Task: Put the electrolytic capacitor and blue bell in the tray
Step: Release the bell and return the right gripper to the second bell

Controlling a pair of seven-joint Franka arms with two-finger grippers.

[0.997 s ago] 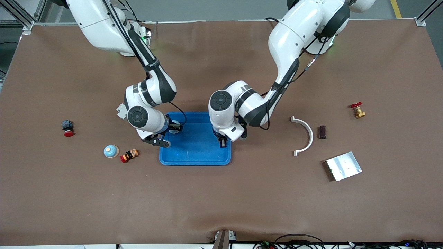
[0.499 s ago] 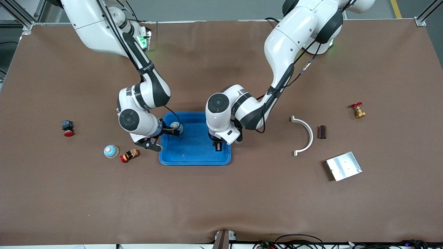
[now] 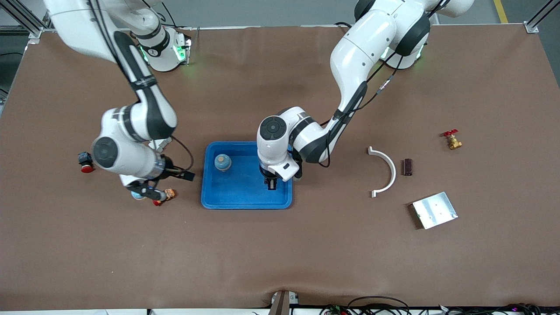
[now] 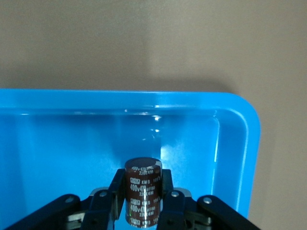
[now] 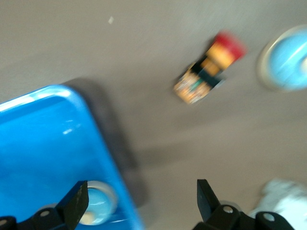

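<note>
The bright-blue tray (image 3: 245,199) lies mid-table. A blue bell (image 3: 222,162) stands in its corner toward the right arm's end and also shows in the right wrist view (image 5: 96,206). My left gripper (image 3: 271,183) is shut on a dark brown electrolytic capacitor (image 4: 143,191) and holds it upright, low over the tray's floor (image 4: 72,143). My right gripper (image 3: 167,183) is open and empty over the table beside the tray, toward the right arm's end. A second blue bell (image 5: 288,57) lies there, mostly hidden under the right hand in the front view.
An orange and red push button (image 3: 165,195) lies beside the second bell. A black and red button (image 3: 85,162) lies farther toward the right arm's end. A white curved piece (image 3: 387,173), dark block (image 3: 407,166), silver plate (image 3: 434,210) and brass valve (image 3: 453,140) lie toward the left arm's end.
My right gripper let go of the blue bell in the tray and drew away toward the right arm's end. My left gripper moved a little farther in over the tray with the capacitor.
</note>
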